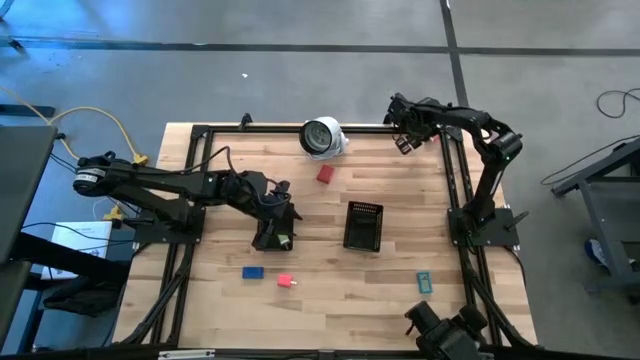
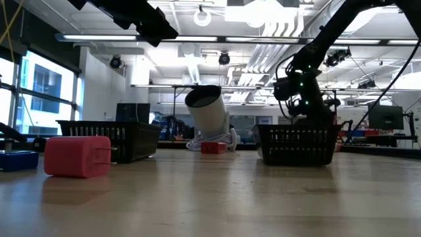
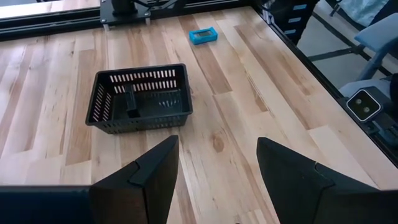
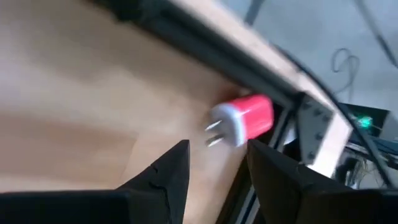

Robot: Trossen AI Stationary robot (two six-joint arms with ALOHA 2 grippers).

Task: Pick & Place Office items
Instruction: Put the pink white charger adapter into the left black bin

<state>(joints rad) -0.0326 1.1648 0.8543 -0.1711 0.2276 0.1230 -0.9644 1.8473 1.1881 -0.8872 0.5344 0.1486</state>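
Observation:
The office items lie scattered on the wooden table point(image 1: 330, 300): a red piece point(image 1: 325, 174), a blue one point(image 1: 253, 271), a pink plug-shaped one point(image 1: 285, 281) and a teal one point(image 1: 423, 282). A black mesh tray point(image 1: 363, 225) with a dark piece point(image 3: 132, 102) in it stands mid-table. My left gripper point(image 3: 217, 146) hovers open above the table, left of that tray, with nothing between its fingers. My right gripper point(image 4: 217, 152) is open at the far right corner point(image 1: 405, 143). A red plug-shaped piece point(image 4: 245, 118) lies just beyond its fingertips by the frame rail.
A white round object with a dark face point(image 1: 322, 137) lies at the far edge, next to the red piece. A second black mesh tray point(image 2: 108, 138) shows in the low view; from above my left gripper mostly hides it. A black frame rail point(image 1: 455, 190) lines the table's sides.

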